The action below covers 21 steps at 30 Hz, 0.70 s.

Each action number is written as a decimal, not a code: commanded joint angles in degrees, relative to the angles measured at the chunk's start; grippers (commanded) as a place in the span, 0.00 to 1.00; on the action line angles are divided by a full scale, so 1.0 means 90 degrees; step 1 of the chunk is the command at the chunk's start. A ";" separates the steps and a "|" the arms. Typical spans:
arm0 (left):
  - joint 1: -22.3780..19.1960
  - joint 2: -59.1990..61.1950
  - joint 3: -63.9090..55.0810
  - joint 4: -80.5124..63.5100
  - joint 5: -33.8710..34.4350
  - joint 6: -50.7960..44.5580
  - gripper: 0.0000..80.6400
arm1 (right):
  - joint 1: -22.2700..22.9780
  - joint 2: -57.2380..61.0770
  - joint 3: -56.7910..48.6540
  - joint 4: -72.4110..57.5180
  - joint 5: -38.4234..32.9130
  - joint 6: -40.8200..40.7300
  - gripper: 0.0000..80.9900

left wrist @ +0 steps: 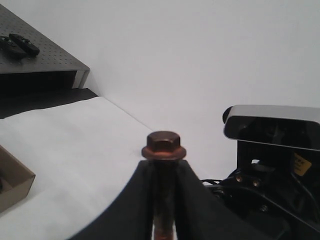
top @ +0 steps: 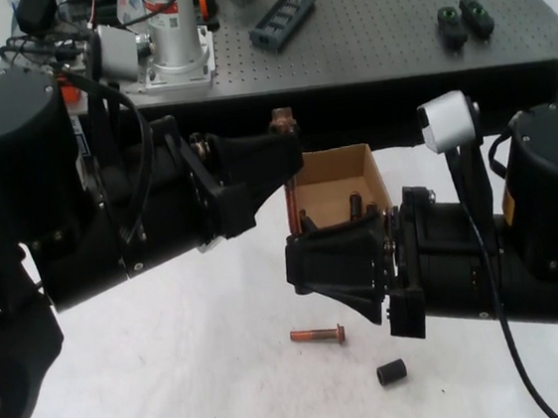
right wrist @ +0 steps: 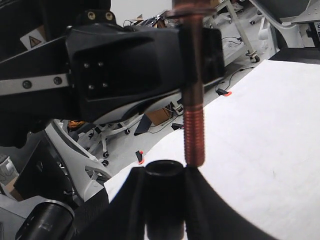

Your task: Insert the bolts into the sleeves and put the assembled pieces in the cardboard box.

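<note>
My left gripper (top: 289, 156) is shut on a copper bolt (top: 283, 123), held upright with its hex head (left wrist: 163, 145) above the fingers (left wrist: 131, 200). Below it, in front of the cardboard box (top: 333, 169), my right gripper (top: 298, 259) is shut on a black sleeve (right wrist: 163, 192) with its opening facing up. In the right wrist view the bolt's threaded end (right wrist: 193, 140) hangs just above the sleeve's rim, slightly to one side. A second copper bolt (top: 318, 335) and a second black sleeve (top: 391, 371) lie loose on the white table. Dark pieces (top: 355, 204) lie inside the box.
A raised grey perforated bench (top: 390, 28) runs behind the box, carrying a dark slotted tray (top: 282, 17), two small black parts (top: 464, 22) and a metal post base (top: 173, 40). The box's corner (left wrist: 12, 182) shows in the left wrist view. White table lies in front of both arms.
</note>
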<state>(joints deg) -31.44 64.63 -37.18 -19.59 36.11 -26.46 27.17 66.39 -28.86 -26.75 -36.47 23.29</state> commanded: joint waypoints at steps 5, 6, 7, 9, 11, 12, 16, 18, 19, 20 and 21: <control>-0.0014 -0.0044 -0.0028 0.0015 0.0100 0.0099 0.01 | -0.0028 -0.0034 -0.0047 -0.0386 0.0379 -0.0006 0.01; -0.0014 -0.0044 -0.0028 0.0015 0.0143 0.0081 0.01 | -0.0028 -0.0034 -0.0047 -0.0434 0.0398 -0.0006 0.01; -0.0014 -0.0044 -0.0028 0.0015 0.0211 0.0081 0.01 | -0.0028 -0.0034 -0.0047 -0.0516 0.0415 -0.0006 0.01; -0.0014 -0.0044 -0.0028 0.0015 0.0252 -0.0039 0.01 | -0.0028 -0.0034 -0.0047 -0.0554 0.0508 -0.0006 0.01; -0.0014 -0.0044 -0.0028 0.0015 0.0249 -0.0048 0.01 | -0.0028 -0.0034 -0.0047 -0.0486 0.0519 -0.0006 0.01; -0.0014 -0.0044 -0.0028 0.0015 0.0249 -0.0048 0.01 | -0.0028 -0.0034 -0.0047 -0.0430 0.0519 -0.0006 0.01; -0.0014 -0.0044 -0.0028 0.0015 0.0237 -0.0030 0.01 | -0.0028 -0.0034 -0.0007 -0.0270 0.0248 0.0032 0.01; -0.0014 -0.0044 -0.0028 0.0015 0.0223 -0.0004 0.01 | -0.0028 -0.0034 -0.0010 -0.0040 -0.0020 0.0033 0.01; -0.0014 -0.0044 -0.0028 0.0015 0.0223 -0.0001 0.01 | -0.0028 -0.0034 -0.0010 0.0092 -0.0105 0.0033 0.01; -0.0014 -0.0044 -0.0028 0.0015 0.0205 -0.0002 0.01 | -0.0028 -0.0034 -0.0010 0.0202 -0.0192 0.0033 0.01; -0.0014 -0.0044 -0.0028 0.0015 0.0203 -0.0002 0.01 | -0.0028 -0.0034 -0.0010 0.0331 -0.0243 0.0033 0.01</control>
<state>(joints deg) -31.32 64.63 -37.18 -18.92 37.18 -26.40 27.17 66.39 -28.57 -24.47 -37.58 23.35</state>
